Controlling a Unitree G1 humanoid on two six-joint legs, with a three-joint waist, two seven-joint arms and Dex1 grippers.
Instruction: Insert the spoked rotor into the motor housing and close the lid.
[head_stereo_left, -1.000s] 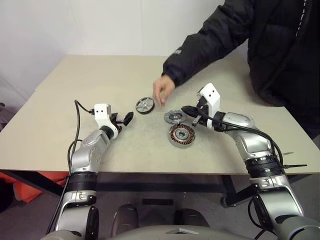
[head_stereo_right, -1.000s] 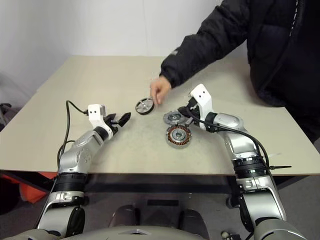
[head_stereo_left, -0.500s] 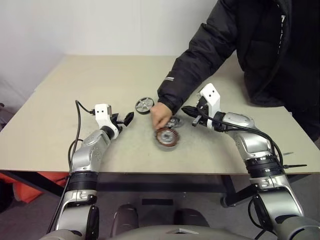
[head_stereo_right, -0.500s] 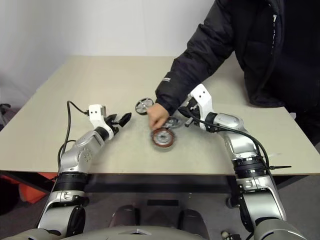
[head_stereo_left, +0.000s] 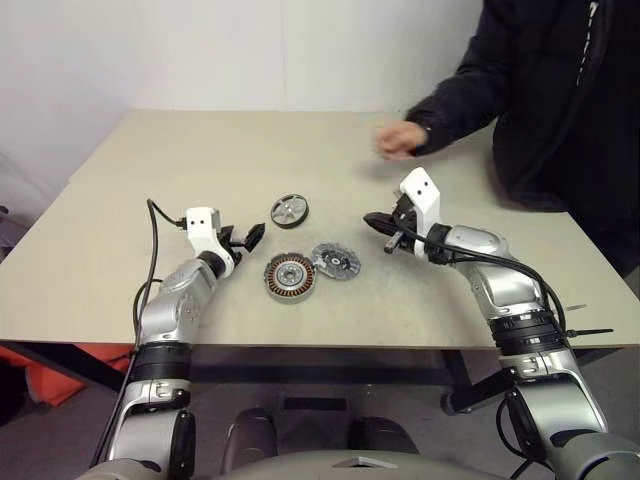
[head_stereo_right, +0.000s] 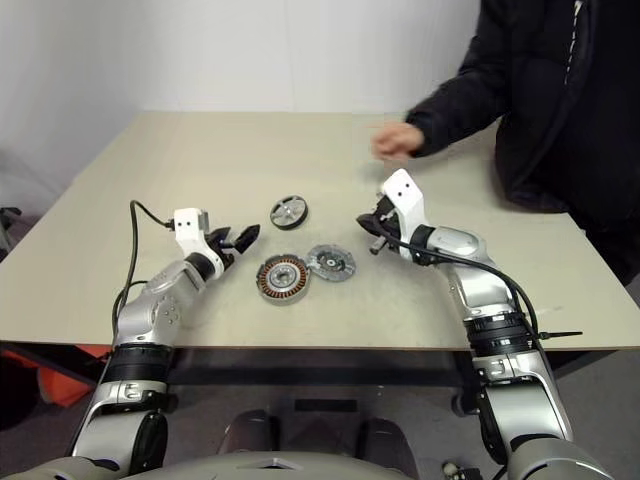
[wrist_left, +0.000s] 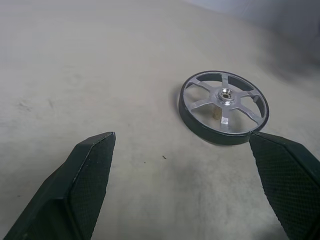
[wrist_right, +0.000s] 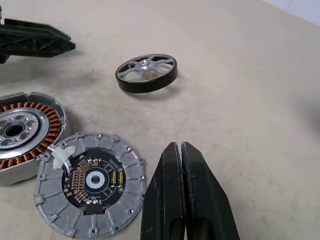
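Note:
The spoked rotor (head_stereo_left: 289, 210), a dark-rimmed disc with silver spokes, lies flat on the table just beyond my left gripper (head_stereo_left: 246, 239), which stands open and empty. In the left wrist view the rotor (wrist_left: 223, 106) sits ahead of the wide-spread fingers, nearer the one at the right. The motor housing (head_stereo_left: 290, 277), with its copper windings facing up, rests in front of the rotor. Touching its right side lies the grey notched lid (head_stereo_left: 335, 261). My right gripper (head_stereo_left: 374, 221) hovers shut and empty to the right of the lid (wrist_right: 90, 182).
A person in a dark jacket stands at the table's far right, one hand (head_stereo_left: 400, 138) held over the far part of the beige table (head_stereo_left: 120, 250). A black cable (head_stereo_left: 152, 260) runs along my left arm.
The person's hand slid the housing and lid leftward, toward my left gripper, then pulled back to the far right. The rotor and both arms stayed put.

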